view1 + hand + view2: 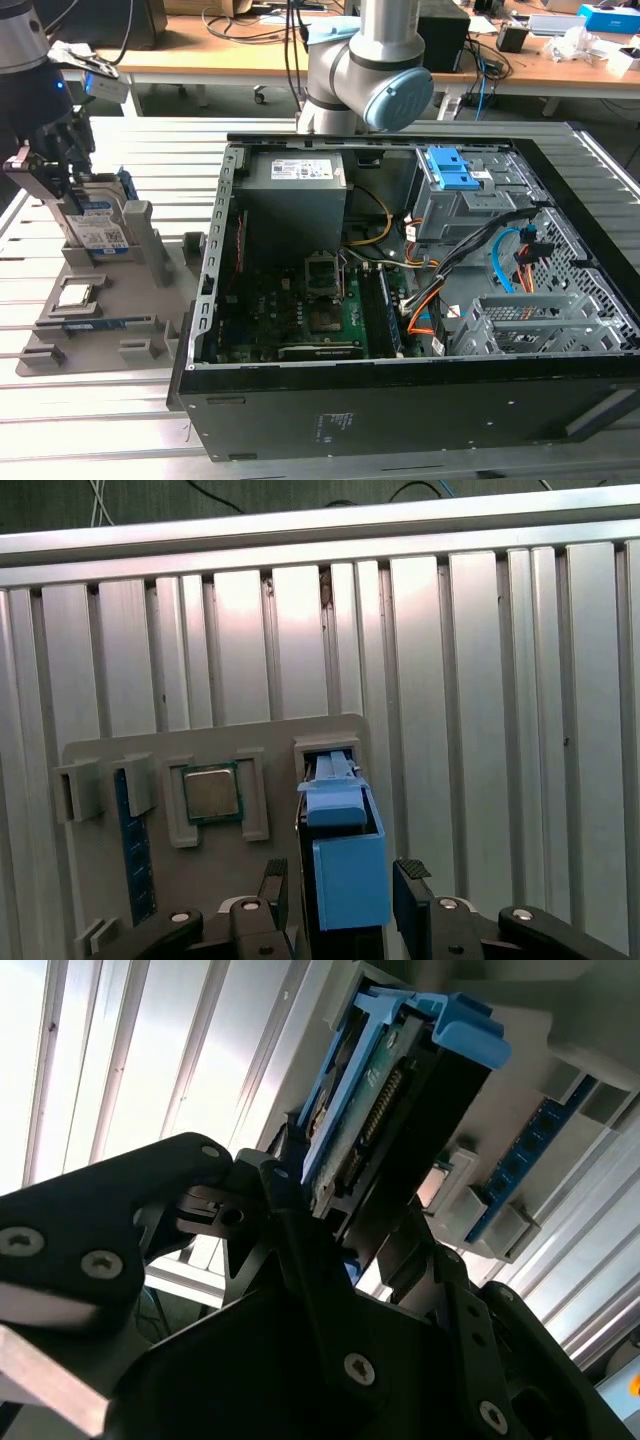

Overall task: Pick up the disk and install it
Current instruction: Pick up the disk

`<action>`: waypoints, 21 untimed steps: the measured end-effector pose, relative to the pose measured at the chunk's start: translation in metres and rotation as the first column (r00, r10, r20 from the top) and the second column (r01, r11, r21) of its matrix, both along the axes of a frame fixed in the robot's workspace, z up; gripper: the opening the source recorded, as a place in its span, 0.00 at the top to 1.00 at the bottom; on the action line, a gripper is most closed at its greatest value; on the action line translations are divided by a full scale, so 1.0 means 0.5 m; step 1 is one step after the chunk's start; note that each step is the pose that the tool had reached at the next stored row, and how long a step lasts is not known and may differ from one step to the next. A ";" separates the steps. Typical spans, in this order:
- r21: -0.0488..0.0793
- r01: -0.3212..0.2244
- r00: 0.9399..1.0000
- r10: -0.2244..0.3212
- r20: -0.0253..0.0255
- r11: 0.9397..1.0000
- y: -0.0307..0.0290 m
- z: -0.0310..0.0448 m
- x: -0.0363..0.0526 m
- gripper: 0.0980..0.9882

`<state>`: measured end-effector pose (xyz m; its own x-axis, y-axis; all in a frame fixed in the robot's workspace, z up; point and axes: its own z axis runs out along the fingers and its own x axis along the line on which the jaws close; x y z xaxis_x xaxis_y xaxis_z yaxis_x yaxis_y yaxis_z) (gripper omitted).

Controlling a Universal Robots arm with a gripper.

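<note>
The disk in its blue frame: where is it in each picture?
Exterior view: disk on the exterior view's left, upright in grey holder.
First wrist view: disk slotted in holder, near the chip.
Second wrist view: disk close up, circuit board showing.
Shared landmark: grey holder.

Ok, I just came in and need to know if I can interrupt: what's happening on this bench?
The robot arm's gripper is down over the disk, which stands upright in its slot in the grey holder at the exterior view's left. Whether it is gripped yet cannot be told. The disk is not yet in the open computer case beside the holder.
</note>
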<state>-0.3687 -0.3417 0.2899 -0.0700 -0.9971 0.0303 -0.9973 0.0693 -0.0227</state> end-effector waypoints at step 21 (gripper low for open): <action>0.000 0.000 1.000 0.000 0.000 1.000 0.000 -0.002 0.000 0.70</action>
<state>-0.3687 -0.3417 0.2890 -0.0700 -0.9971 0.0307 -0.9973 0.0693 -0.0228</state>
